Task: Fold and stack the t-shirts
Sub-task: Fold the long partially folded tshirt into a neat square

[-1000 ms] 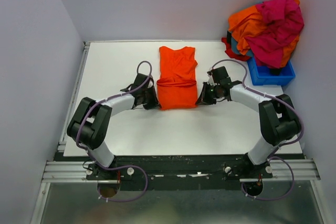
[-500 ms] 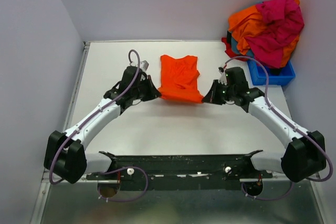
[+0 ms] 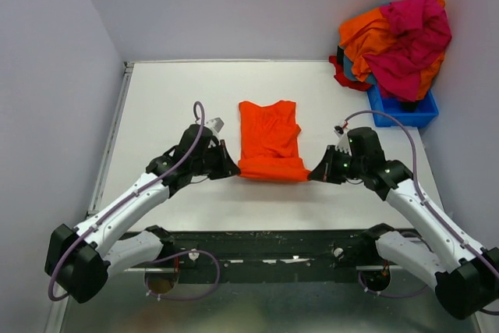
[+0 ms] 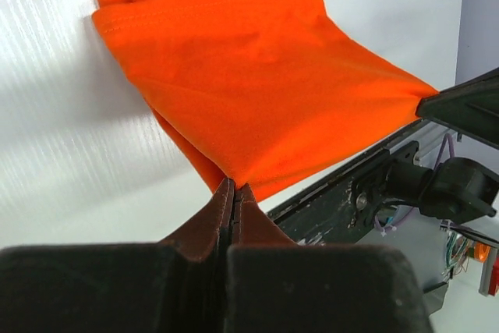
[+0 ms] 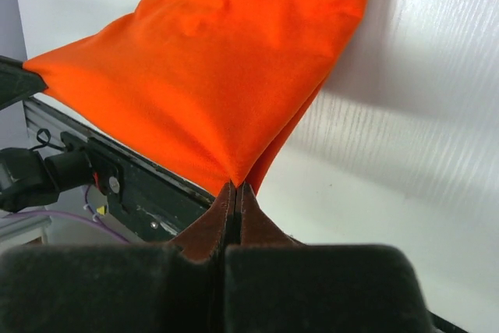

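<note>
White table (image 3: 171, 91) fills the view. Reaching well above the table from the near edge, the left gripper (image 3: 232, 170) is clamped on the near-left corner of the orange t-shirt (image 3: 270, 138), which lies mid-table. The right gripper (image 3: 313, 176) pinches its near-right corner, hem taut between them. At the far right corner, piled t-shirts (image 3: 398, 37) hide most of the blue bin (image 3: 405, 117).

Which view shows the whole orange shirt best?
The top view: the orange shirt is fully in frame, both near corners pinched by the left pincer and right pincer. Each wrist view shows both gripped corners and the stretched near fold.
</note>
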Tool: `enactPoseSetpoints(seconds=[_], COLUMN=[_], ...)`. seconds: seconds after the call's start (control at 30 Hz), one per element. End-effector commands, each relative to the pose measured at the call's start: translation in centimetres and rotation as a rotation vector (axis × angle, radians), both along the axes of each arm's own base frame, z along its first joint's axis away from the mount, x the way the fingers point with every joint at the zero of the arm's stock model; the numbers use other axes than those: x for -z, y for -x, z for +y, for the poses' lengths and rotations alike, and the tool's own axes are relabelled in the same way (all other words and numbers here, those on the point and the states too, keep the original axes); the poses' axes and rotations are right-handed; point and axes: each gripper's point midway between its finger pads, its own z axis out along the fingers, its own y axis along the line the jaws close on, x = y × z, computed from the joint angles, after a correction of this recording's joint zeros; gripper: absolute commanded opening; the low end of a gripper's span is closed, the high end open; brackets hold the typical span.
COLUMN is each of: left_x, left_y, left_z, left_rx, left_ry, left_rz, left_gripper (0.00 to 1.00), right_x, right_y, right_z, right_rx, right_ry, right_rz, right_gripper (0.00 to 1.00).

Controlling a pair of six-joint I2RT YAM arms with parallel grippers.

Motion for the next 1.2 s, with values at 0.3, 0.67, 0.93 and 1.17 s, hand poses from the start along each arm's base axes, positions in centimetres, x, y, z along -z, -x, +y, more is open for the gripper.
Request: enactPoseSetpoints(seconds=[0.3, 0.67, 0.93, 1.17], left_x=[-4.9, -1.3, -3.4, -3.7], left_y=[-9.2, -18.4, -15.9, -10.2], left_z=[1.5, 1.8, 2.0, 1.8], left_rx=[-0.105, -0.143, -0.127, -0.083], left_ry=[-0.095, -0.092, -0.048, -0.039], left_rz=[-0.113, -0.023, -0.055, -0.050], left_gripper=[0.00, 0.00, 0.00, 0.00], right_x=[-5.2, -2.9, -3.9, -2.7], right_y=[-9.8, -18.9, -15.9, -9.7], right_z=[-0.9, 0.8, 1.2, 0.6], right_rx=[0.153, 0.160, 0.108, 0.055], right_ry=[0.199, 0.252, 0.179, 0.115], right_rz=[-0.102, -0.021, -0.035, 0.012], right_gripper=[0.01, 0.01, 0.01, 0.01])
